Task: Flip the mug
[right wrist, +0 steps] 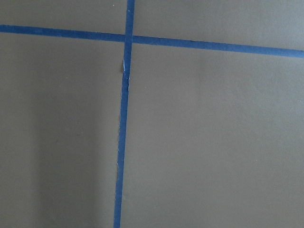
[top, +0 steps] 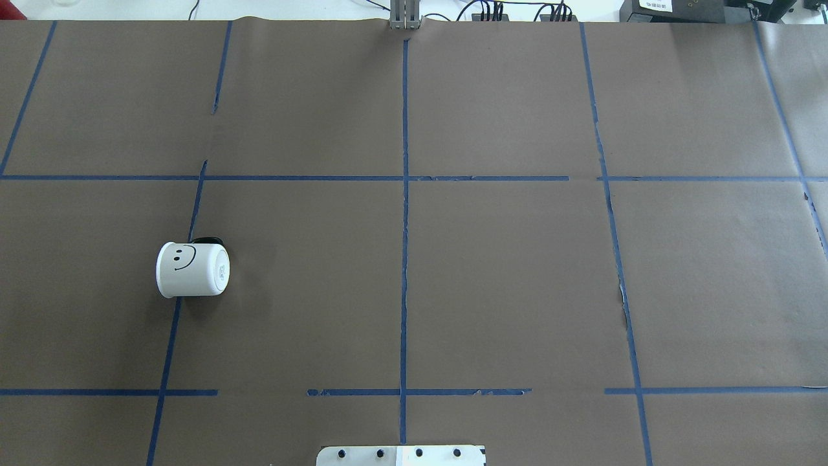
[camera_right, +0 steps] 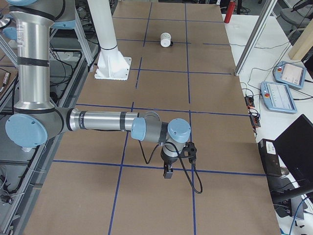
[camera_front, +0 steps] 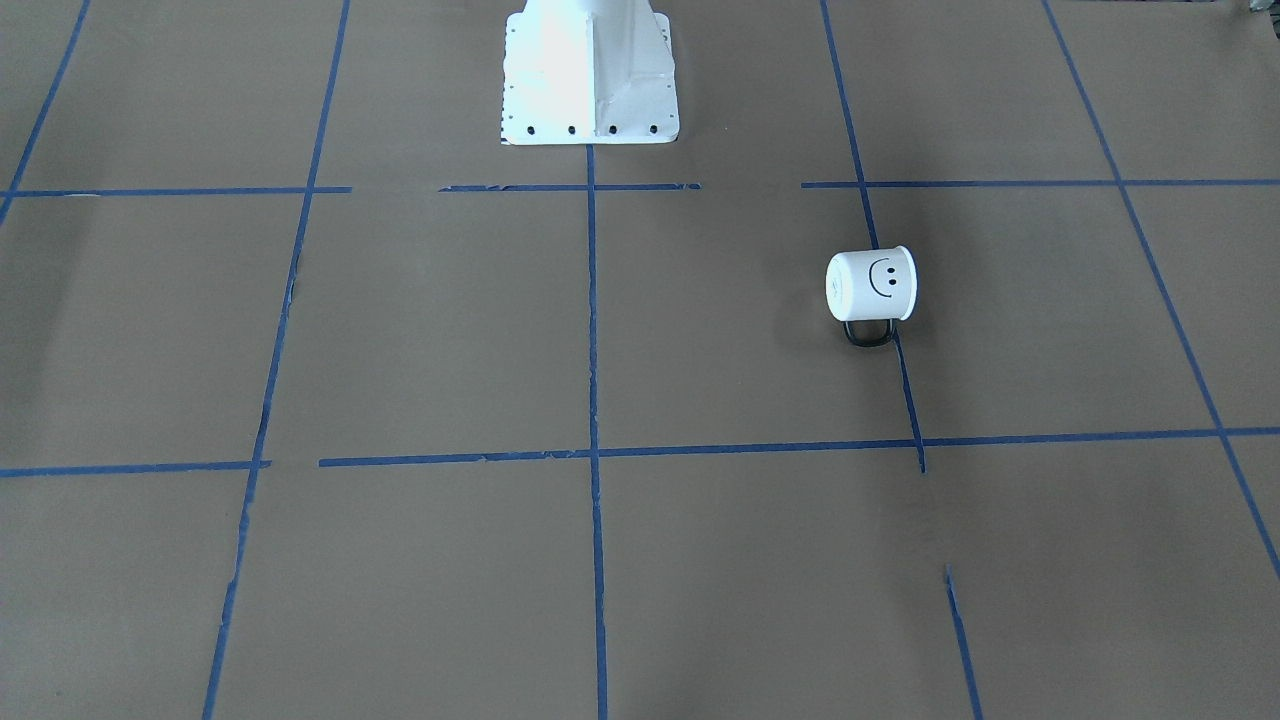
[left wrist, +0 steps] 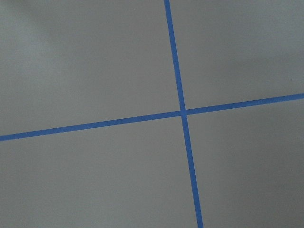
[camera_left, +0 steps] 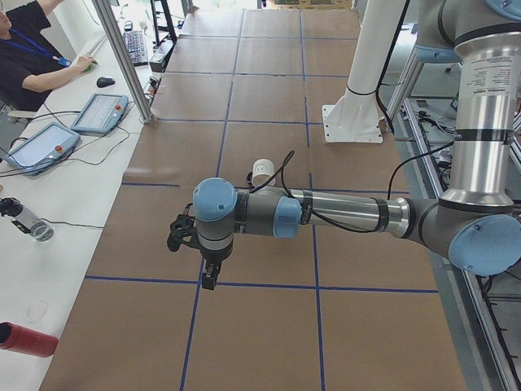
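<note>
The white mug with a black smiley face lies on its side on the brown table, left of centre in the overhead view. Its flat base faces the table's middle and its black handle rests on the far side from the robot. It also shows in the front view and small in both side views. My left gripper hangs above the table well short of the mug. My right gripper hangs far from it at the other end. I cannot tell whether either gripper is open or shut. Both wrist views show only paper and tape.
Blue tape lines divide the brown paper into a grid. The white robot pedestal stands at the robot's edge. A side bench holds teach pendants and a red bottle, with an operator seated there.
</note>
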### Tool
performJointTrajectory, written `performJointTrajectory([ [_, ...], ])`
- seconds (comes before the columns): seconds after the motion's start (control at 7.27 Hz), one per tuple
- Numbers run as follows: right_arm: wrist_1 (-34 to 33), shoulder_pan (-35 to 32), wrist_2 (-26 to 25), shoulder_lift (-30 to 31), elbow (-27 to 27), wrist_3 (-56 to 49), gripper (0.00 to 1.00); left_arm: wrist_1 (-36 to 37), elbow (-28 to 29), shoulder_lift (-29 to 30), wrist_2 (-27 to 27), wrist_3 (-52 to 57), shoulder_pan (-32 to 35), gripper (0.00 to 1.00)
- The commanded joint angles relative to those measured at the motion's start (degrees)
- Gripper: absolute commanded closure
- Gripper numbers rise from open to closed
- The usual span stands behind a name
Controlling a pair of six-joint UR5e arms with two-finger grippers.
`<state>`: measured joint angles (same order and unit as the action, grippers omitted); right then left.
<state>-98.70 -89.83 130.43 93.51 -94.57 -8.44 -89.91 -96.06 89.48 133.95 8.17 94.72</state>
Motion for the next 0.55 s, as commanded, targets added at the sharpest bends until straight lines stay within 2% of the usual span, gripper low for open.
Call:
performJointTrajectory([
  [0.0, 0.0, 0.0, 0.0, 0.0, 0.0, 0.0, 0.0, 0.09, 0.17, -0.01, 0.0, -0.26, -0.06, 0.0],
  [0.28, 0.0, 0.0, 0.0, 0.0, 0.0, 0.0, 0.0, 0.0, 1.31, 0.08, 0.35, -0.35, -1.11, 0.0],
  [0.41, 0.0, 0.0, 0.0, 0.0, 0.0, 0.0, 0.0, 0.0, -0.86, 0.51, 1.22, -0.35, -1.38, 0.0],
])
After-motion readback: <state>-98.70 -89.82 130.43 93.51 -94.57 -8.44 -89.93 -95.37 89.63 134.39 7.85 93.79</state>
